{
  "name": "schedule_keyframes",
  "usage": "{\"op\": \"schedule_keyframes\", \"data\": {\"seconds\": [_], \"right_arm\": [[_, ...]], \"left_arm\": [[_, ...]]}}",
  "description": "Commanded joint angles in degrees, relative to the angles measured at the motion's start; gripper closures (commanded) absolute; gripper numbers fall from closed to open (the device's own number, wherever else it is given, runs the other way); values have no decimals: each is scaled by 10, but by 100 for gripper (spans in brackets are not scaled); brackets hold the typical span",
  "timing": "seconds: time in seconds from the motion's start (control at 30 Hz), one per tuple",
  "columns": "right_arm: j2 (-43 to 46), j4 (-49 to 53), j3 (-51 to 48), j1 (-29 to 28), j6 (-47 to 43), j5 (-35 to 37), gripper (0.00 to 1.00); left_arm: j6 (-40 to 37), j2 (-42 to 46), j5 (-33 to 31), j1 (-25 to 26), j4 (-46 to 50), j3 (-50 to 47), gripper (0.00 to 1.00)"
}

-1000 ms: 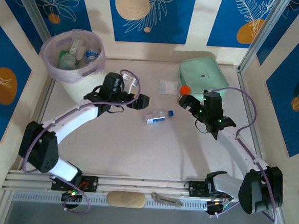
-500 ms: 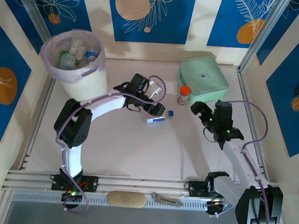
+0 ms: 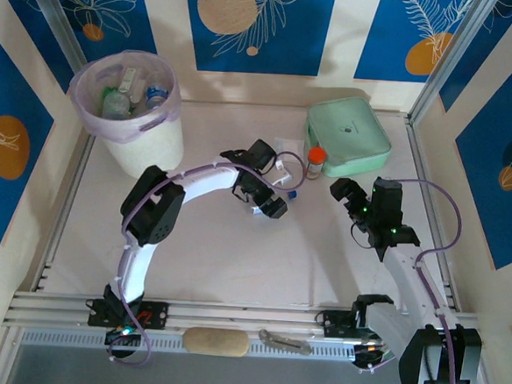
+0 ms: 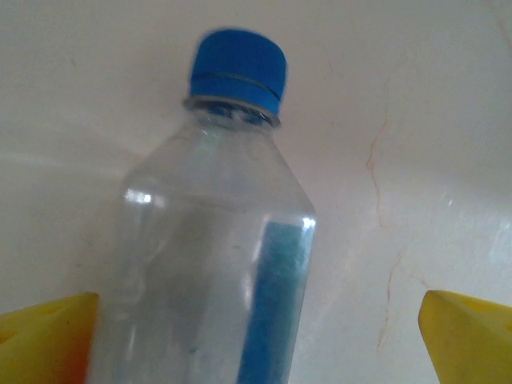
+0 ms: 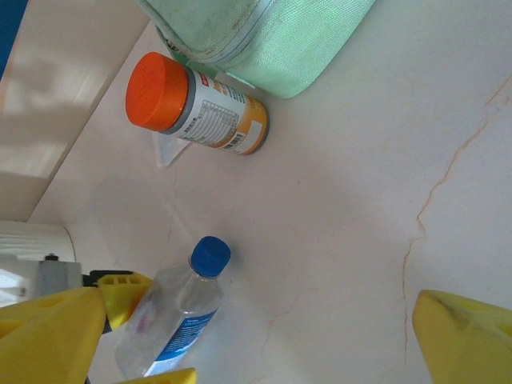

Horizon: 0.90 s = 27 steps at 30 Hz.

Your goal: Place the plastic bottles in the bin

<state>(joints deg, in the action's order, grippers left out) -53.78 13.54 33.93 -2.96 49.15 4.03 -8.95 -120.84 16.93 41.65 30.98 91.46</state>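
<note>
Bottle between open fingers. Your left pincer [image 4: 256, 344] stands wide and holds nothing. A clear bottle [image 4: 212, 232] with a blue cap lies on the table [image 4: 416, 120] between its fingers [image 4: 48, 336], cap pointing away from the pincer and body just beside one finger. The bin [image 3: 149, 145], with more bottles [image 3: 131, 91] inside, stands well behind that pincer. Your right pincer [image 5: 256, 340] is likewise wide and empty. An orange-capped jar [image 5: 196, 104] and a green case [image 5: 272, 40] lie ahead of it.
</note>
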Motion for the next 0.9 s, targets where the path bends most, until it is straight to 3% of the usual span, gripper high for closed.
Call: {"op": "schedule_keyframes", "data": {"seconds": [0.0,0.3,0.47,0.87], "right_arm": [[6,-10,-8,4,7,-17,1],[6,-13,-8,4,11,-22,1],[5,-17,-10,4,15,-24,1],[-30,-71,-5,-20,11,-60,1]], "left_arm": [[-37,-14,-45,18,36,12,1],[-54,-17,-118,34,18,-10,17],[-57,-17,-129,34,8,-14,35],[-31,55,-165,28,-72,-97,53]]}}
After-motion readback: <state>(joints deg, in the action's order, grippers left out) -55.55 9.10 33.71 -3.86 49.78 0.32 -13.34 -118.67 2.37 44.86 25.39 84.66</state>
